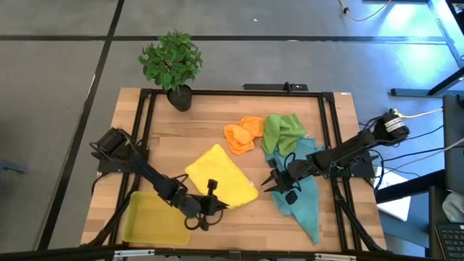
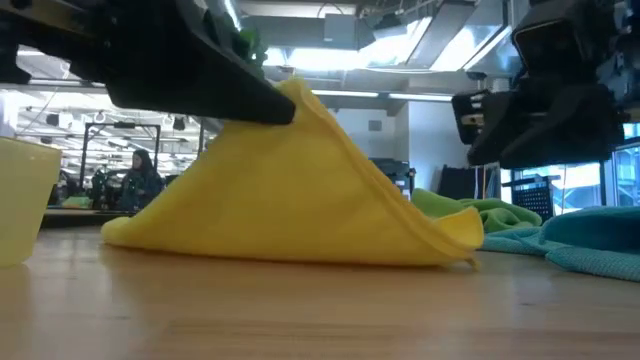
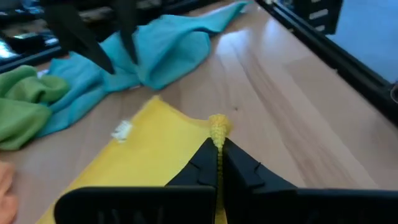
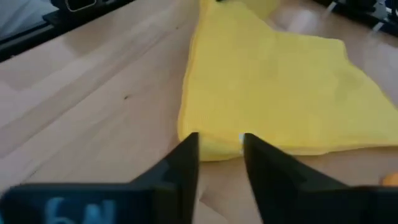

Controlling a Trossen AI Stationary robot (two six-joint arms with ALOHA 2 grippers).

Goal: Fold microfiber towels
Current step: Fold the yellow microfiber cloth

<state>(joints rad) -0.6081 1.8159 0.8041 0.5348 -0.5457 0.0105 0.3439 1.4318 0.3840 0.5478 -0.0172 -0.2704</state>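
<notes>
My left gripper (image 3: 219,155) is pinched tight on a corner of the yellow towel (image 1: 220,176) — in the low view that corner is lifted off the table (image 1: 181,134) so the cloth (image 2: 300,200) hangs in a tent shape from it. Just behind that arm, at the table's near left corner, sits the yellow tray (image 1: 152,220). My right gripper (image 4: 221,149) is at the opposite edge of the yellow towel (image 4: 273,81), fingers parted with the folded edge right at their tips, holding nothing — it hovers over the teal-blue towels (image 1: 303,192), which spread out beneath and behind it. Beyond it lies the crumpled green towel (image 1: 281,130), with the orange towel (image 1: 243,135) just beside that. Farthest off, a potted plant (image 1: 172,65) stands at the table's back edge.
</notes>
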